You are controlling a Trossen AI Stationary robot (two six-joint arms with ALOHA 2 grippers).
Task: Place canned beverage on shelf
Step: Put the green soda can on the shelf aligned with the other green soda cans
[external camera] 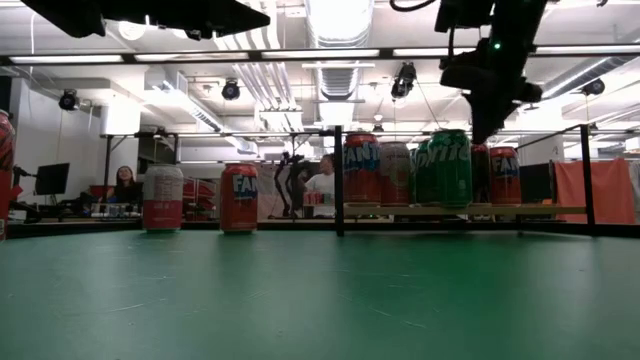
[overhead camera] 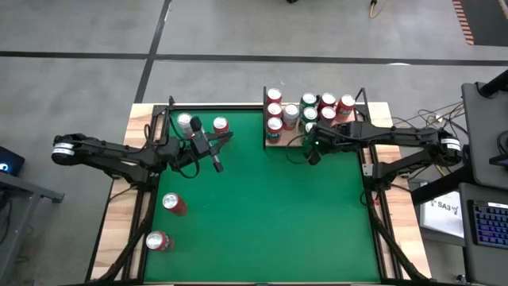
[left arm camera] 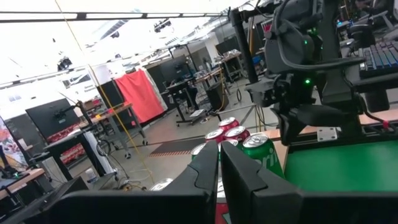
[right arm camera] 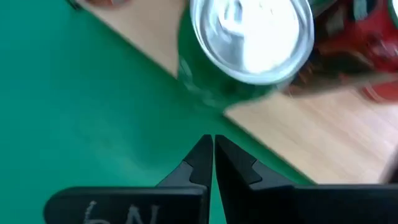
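Between placements, by the look of it. Two cans (overhead camera: 159, 241) standing far left on the tabletop (overhead camera: 278, 214), two more (overhead camera: 220, 125) standing behind the left gripper (overhead camera: 217, 164), pinched shut on nothing. Next: open wide, reach for one. Rightward, shelf (overhead camera: 287, 141) crowded with cans; right gripper (overhead camera: 311, 156) closed, empty, just above a green can (right arm camera: 249, 43) at the shelf's edge.

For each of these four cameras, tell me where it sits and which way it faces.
High: overhead, straight down; both arms, shelf.
Low: table height, level across green table; arms above.
Left wrist: past the shut left gripper toward the right arm.
Right wrist: down past the shut right gripper at a green can.
Shared: the shelf's cans.
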